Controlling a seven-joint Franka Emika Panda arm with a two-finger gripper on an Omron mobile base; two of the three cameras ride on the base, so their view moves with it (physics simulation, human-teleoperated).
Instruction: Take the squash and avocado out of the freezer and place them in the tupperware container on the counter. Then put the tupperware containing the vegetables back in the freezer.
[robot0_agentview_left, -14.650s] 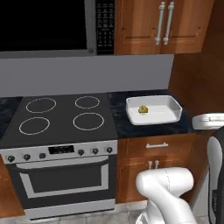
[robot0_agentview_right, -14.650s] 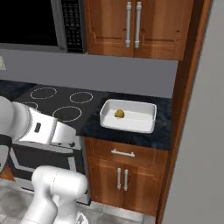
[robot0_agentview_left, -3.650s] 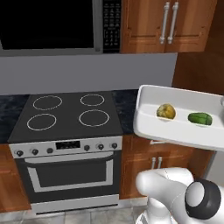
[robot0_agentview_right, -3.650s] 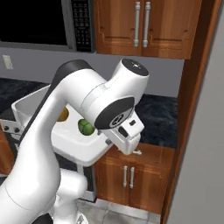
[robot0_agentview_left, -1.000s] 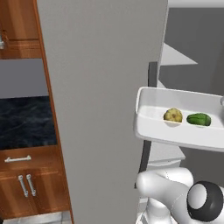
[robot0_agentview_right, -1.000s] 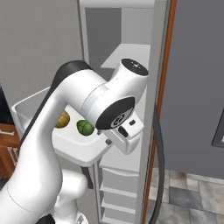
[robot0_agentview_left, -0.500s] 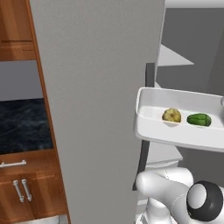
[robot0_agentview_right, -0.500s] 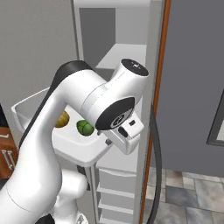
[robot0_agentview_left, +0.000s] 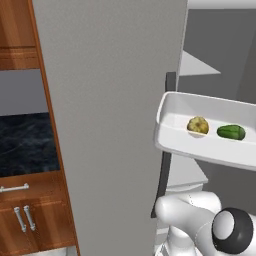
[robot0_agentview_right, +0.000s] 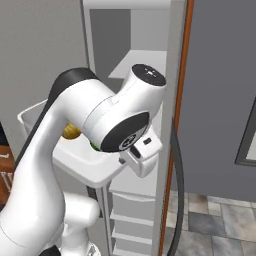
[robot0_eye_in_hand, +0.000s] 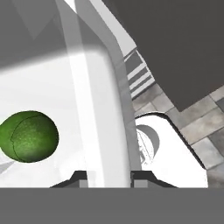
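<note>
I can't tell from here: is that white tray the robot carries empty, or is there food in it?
Not empty: the tupperware container holds the squash and the avocado, lying side by side on its floor.

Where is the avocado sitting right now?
The avocado lies inside the tupperware container, right of the squash in the left base view and apart from it, with the tray held up before the open freezer.

Yellow-tan squash (robot0_agentview_left: 198, 125), green avocado (robot0_agentview_left: 231, 132), white tupperware container (robot0_agentview_left: 176, 104)
</note>
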